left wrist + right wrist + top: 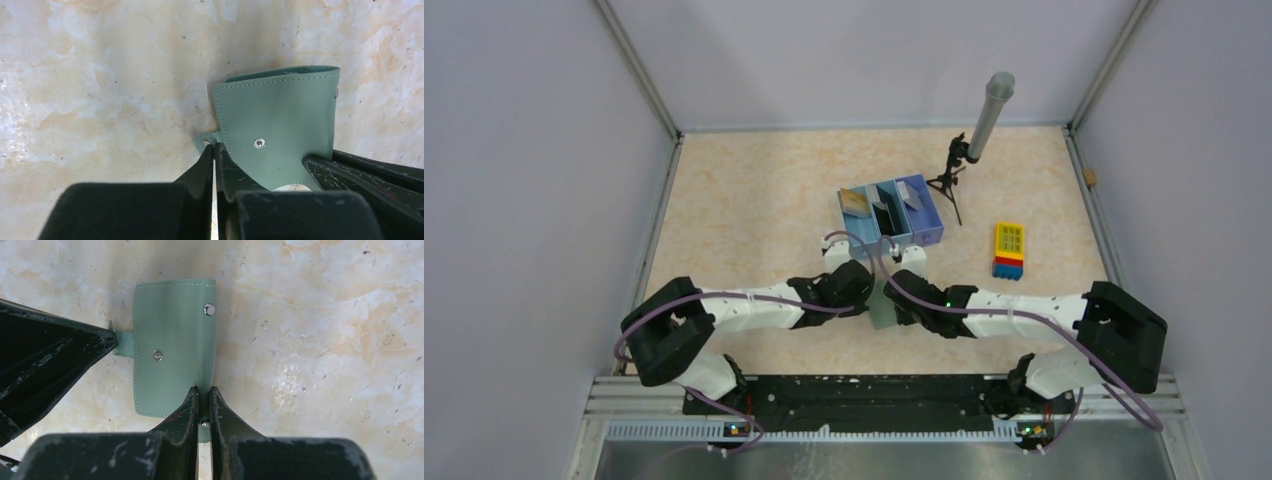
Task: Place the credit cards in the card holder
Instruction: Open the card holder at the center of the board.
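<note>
My left gripper (214, 150) has its fingers pressed together on the small snap tab at the side of the card holder (277, 125). My right gripper (203, 392) is likewise pinched shut, on the holder's opposite edge. The card holder hangs between the two, in the middle of the table (754, 220) and just ahead of both wrists. I cannot tell whether it touches the surface.

The holder is folded shut, so I see only its grey-green outside. It has pale stitching along the border, rounded corners and metal snap studs on the face. A darker green lining shows as a thin line at the far edge.

On both wrist views the tabletop around the holder is bare, mottled beige. The two grippers sit nose to nose, with only the holder between their tips.

Just beyond them stands the blue tray (894, 243), its three compartments holding the credit cards (856, 201), which lean upright. To its right is a small tripod (951, 180) carrying a grey tube, and nearer, well right of my right gripper, a yellow, red and blue toy block (1009, 250). Grey walls (534, 150) close in the table on three sides.
</note>
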You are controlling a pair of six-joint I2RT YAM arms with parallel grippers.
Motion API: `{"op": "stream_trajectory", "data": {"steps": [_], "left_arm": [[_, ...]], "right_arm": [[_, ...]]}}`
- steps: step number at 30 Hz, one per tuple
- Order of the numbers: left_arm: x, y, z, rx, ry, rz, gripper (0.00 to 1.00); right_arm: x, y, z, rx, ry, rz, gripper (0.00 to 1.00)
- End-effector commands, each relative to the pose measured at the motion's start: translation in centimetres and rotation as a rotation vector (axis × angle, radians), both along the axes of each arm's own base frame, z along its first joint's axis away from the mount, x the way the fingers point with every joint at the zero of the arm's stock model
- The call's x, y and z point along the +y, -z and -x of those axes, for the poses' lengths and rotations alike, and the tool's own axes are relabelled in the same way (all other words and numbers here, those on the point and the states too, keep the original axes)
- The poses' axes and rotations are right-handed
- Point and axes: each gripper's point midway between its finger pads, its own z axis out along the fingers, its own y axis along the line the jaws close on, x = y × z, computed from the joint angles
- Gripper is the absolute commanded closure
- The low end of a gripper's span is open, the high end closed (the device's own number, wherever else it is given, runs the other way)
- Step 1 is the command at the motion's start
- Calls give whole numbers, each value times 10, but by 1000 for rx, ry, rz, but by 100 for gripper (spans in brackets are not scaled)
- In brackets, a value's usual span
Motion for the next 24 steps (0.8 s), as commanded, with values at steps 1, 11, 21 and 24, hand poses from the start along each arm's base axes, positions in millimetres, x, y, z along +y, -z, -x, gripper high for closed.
{"op": "stream_trajectory", "data": {"steps": [1,11,21,24], "left_arm": [[23,8,4,2,-35,-67,100],[26,-59,3,-181,1,142,100],[40,-72,14,-210,40,205,94],[32,-71,15,-195,58,229,54]], "right_arm": [[-7,-3,0,-8,14,52,100],[-3,-50,-3,-84,-8,-57,35],[25,-55,10,-42,-114,-182,22],[22,-44,8,-18,-48,-174,22]]}}
